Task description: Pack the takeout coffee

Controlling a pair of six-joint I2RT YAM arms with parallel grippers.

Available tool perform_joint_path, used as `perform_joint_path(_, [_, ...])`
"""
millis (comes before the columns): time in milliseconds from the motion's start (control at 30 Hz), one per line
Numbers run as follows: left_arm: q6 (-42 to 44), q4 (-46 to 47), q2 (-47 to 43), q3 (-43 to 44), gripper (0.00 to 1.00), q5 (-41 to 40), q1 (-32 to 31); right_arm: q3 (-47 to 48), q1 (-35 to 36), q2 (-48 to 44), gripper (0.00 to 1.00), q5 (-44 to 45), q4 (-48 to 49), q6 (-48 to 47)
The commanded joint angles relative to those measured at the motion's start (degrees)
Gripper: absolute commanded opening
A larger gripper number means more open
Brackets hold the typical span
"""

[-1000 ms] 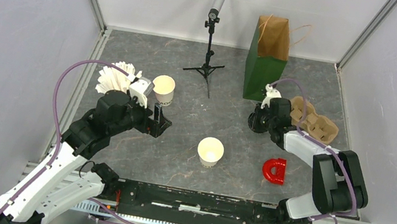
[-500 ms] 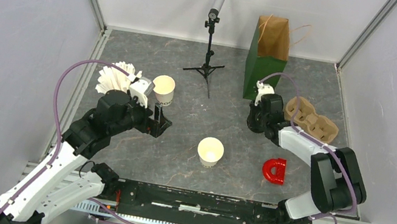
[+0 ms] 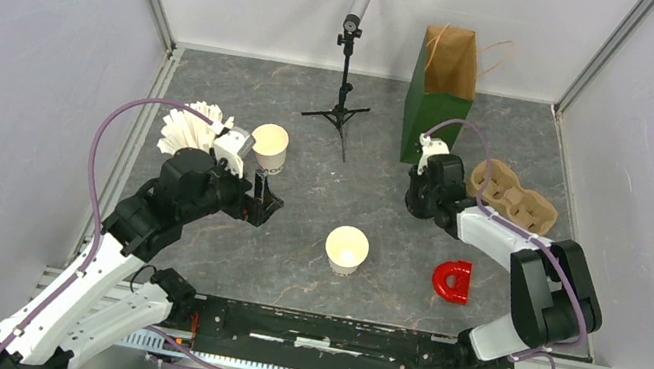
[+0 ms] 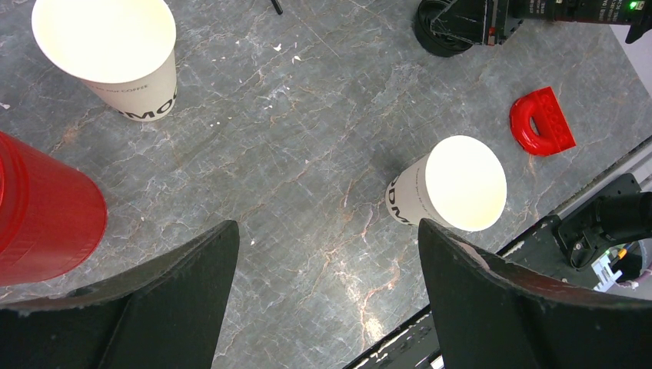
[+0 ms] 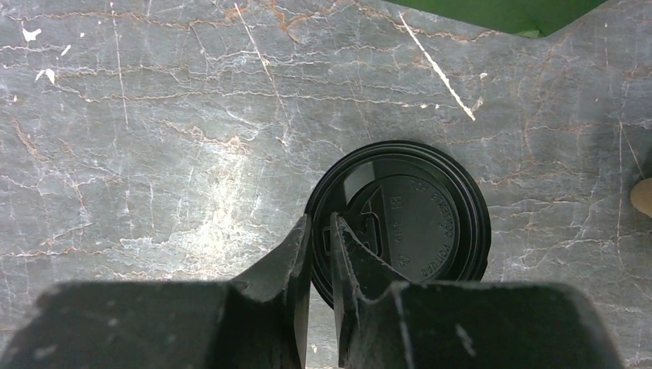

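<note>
Grey marbled table [image 3: 379, 153] fills the walled cell, and the tall green paper bag [image 3: 440, 93] stands open at its far edge, right of centre. Just in front of the bag, beside the brown cup carrier [image 3: 515, 199], lies the black lid [image 5: 407, 223]; no cup shows under it. One open cream cup [image 3: 270, 147] stands near the left edge by the red cup [image 4: 46, 207], and a second open cup [image 3: 347, 248] stands mid-table toward the near edge. The left gripper [image 4: 327, 238] hangs spread wide and empty above the table between them. The right gripper [image 5: 321, 231] is slightly open at the lid's left rim, not yet closed on it.

The lid looks meant to cap a cup before bagging. A rim pinch is thin, so a straight, level lift suits best. The lid should be kept flat while carried and centred over the cup mouth before it is pressed down.
</note>
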Motion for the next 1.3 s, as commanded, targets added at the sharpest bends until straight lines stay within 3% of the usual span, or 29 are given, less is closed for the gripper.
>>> perform_joint_path(0, [-0.6,2.3,-0.2,0.1,0.92,0.6,-0.2,2.8,0.8,-1.4,0.21,0.6,0.4,-0.9])
perform_joint_path(933, [-0.7,2.3,-0.3,-0.1,0.92,0.5,-0.2,3.0,1.5,1.7,0.21,1.9,0.5,-1.6])
perform_joint_path(1167, [-0.7,2.3,-0.5,-0.1,0.92,0.4,-0.2,2.9,1.6,1.0,0.0,1.8,0.2,-1.6])
perform_joint_path(1267, [-0.8,2.3,-0.5,-0.1,0.92,0.4,-0.2,2.5,1.6,-0.3,0.0,1.9,0.2,-1.3])
